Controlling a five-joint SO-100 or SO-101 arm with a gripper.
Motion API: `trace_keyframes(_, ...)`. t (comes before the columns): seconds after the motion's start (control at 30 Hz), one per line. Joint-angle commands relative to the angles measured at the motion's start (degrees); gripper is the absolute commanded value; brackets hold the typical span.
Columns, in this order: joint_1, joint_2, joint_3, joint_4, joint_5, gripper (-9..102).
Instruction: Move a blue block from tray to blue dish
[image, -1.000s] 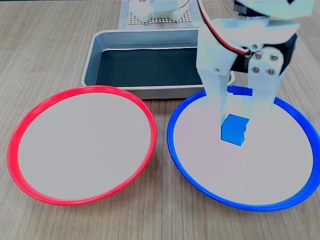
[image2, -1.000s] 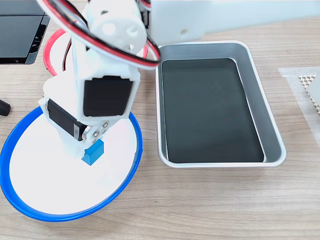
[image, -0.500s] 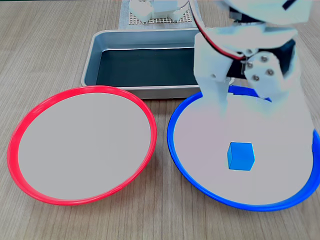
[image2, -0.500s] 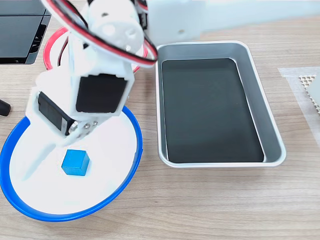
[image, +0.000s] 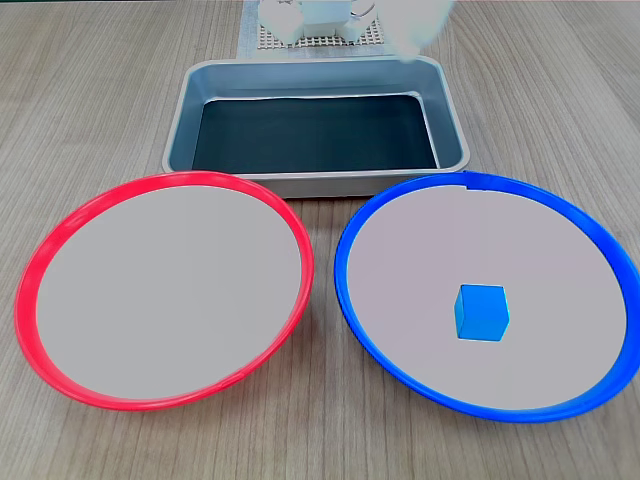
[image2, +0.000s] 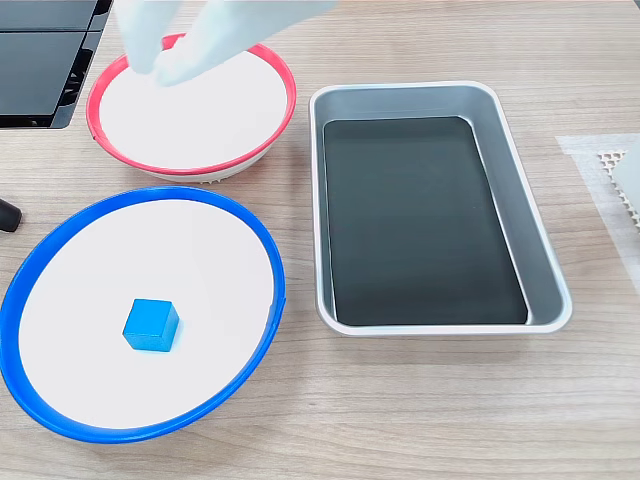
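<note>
Resting flat inside the blue dish (image: 345, 285), the blue block (image: 481, 312) looks light, rigid, smooth-faced; pinch opposite flat sides. Hand (image2: 160, 62) blurred overhead, state unclear. Tray (image: 455, 140) empty.

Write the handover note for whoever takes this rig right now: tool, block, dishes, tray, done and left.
Tool: blurred, raised over the red dish, holding nothing; open or shut cannot be told.
Blue block: lying free on the blue dish.
Tray: no block in it.
Red dish: nothing on it.
Done: block is on the blue dish.
Left: nothing visible, beyond parking the arm.
</note>
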Motion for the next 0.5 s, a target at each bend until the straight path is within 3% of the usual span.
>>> trace_keyframes(0.0, 3.08, 24.61, 30.5, -17.31, 8.09, -1)
trace_keyframes(0.07, 5.62, 43.33, 52.29, -23.03, 10.63, -1)
trace_keyframes(0.27, 7.91, 74.36, 81.91, -21.97, 14.68, -1)
trace_keyframes(0.47, 7.29, 89.12, 90.09, -14.24, 16.88, -1)
